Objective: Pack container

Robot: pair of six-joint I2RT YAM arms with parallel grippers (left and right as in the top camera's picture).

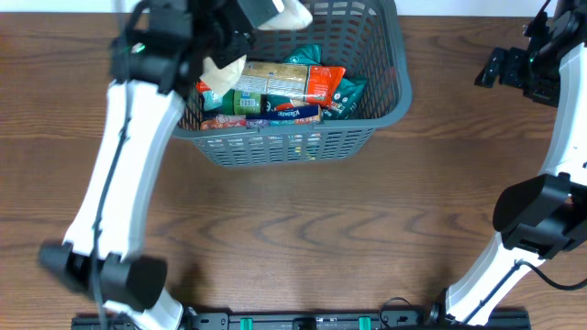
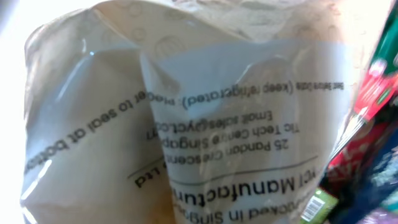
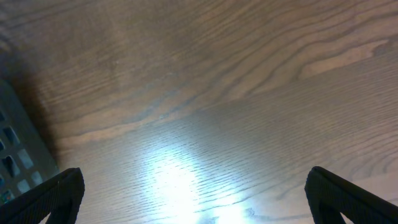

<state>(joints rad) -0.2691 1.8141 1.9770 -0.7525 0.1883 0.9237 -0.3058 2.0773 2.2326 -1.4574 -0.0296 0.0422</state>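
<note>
Nearest us the brown wood-grain tabletop lies bare between the two arm bases. From the near left the white left arm reaches away to the far centre. There sits the container, a large dark grey plastic basket with slotted walls.

Inside it lie colourful flat snack packets, orange, teal and blue, spread from the middle towards the right. At the arm's end, over the left part of the basket, is a pale translucent plastic bag with black printing. It fills the left wrist view so fully that the left fingers are hidden, but they are clamped on it.

We judge the step in hand to be setting this bag into the basket. To do it well we would bring it down inside the left wall, clear of the rolled rim. We would let go only once it rests on the packets or the floor, since a soft bag released high may slump over the edge. We would also press lightly, as the contents look easy to crush.

At the far right the right fingers stand wide apart over bare wood, holding nothing, to the right of the basket and apart from it. That is a good place for them, out of the way.
</note>
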